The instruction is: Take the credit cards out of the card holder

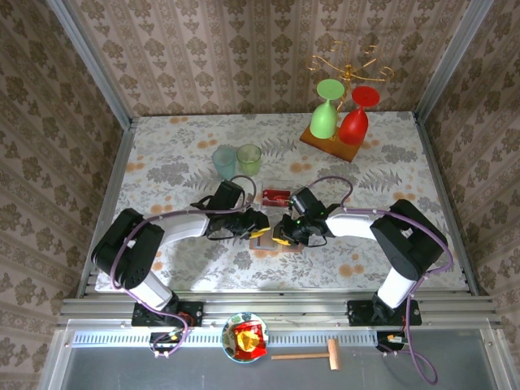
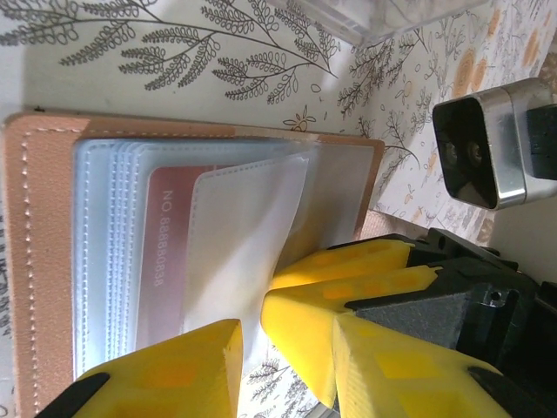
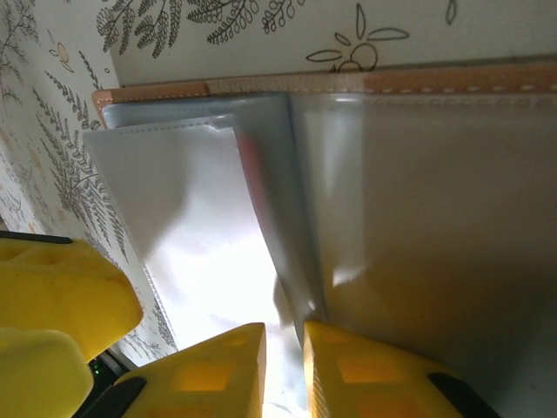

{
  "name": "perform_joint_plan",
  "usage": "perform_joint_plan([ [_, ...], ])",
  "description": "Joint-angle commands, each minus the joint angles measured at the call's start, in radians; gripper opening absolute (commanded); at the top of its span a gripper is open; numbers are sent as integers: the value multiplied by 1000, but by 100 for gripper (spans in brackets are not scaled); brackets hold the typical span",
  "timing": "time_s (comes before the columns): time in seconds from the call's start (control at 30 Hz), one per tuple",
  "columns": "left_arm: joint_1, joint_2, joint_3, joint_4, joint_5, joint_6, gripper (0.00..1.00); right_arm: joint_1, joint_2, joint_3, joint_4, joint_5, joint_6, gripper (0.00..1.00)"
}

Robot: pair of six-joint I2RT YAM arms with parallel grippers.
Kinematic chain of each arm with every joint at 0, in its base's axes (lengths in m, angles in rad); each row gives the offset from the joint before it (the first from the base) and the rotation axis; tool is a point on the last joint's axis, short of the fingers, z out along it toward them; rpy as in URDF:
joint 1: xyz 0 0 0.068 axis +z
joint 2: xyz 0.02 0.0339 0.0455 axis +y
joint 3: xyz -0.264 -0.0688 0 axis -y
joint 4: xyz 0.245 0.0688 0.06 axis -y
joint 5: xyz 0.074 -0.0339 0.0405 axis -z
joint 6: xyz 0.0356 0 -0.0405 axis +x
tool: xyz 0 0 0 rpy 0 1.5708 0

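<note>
1. the card holder [image 2: 39, 261] lies flat and open on the table [image 1: 162, 171], near the front middle, between the two grippers.
2. seen from the top, its long side runs left to right. its see-through pages face up.
3. a red card [image 2: 170, 252] sits inside one of the pages.
4. the right gripper [image 3: 283, 348] has its yellow fingers almost together. the edge of a lifted clear pocket [image 2: 244, 252] is between them. i cannot tell if it is squeezing it.
5. the left gripper [image 1: 258, 226] is at the holder's left end, fingers apart, holding nothing.
6. a clear box [image 1: 276, 195] with something red in it sits just behind the holder.
</note>
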Motion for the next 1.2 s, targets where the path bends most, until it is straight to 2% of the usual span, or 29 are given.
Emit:
perform_joint_plan([
  [0.0,-8,13,31,-68,1,41,33,-5,-15,-22,30,-19,21,17],
  [0.27,-11,-39,102,-249,-86,123,33,-5,0,-32,43,-21,25,16],
  [0.43,-12,-35,124,-306,-107,146,34,-7,4,-31,43,-22,23,16],
  [1.17,-32,50,171,-344,-106,171,35,-10,4,-27,40,-27,23,16],
])
